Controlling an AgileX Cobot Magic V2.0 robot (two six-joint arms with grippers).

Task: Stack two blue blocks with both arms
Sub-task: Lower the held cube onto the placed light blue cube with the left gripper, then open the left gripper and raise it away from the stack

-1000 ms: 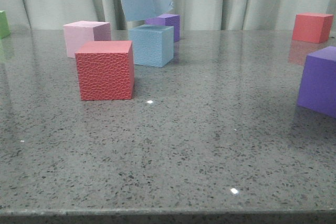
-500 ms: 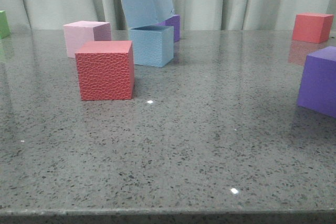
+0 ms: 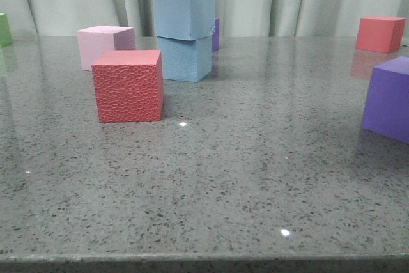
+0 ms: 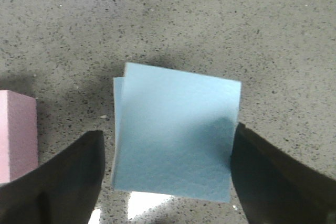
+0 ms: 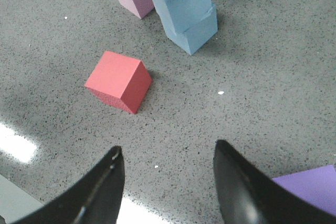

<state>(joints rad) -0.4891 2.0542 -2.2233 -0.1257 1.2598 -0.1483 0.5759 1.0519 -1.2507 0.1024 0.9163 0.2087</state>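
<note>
One blue block sits on top of the other blue block toward the far left-centre of the speckled grey table, the upper cube turned slightly out of line with the lower so that an edge of the lower one peeks out along one side in the left wrist view. The left gripper hangs directly over the stack, its dark fingers spread to either side of the upper block; one finger appears to meet the block's side, while a thin gap shows at the other, so the pincer is apart and not clamped. A pink cube stands just beside the stack on the left, and a red cube lies nearer the camera in front of it. A purple cube is mostly hidden behind the stack. The right gripper hovers well apart from the stack above bare tabletop, its two fingers wide apart and holding nothing. A large purple cube rests at the table's right edge, with a second red cube far behind it and a sliver of green cube at the far left.
</note>
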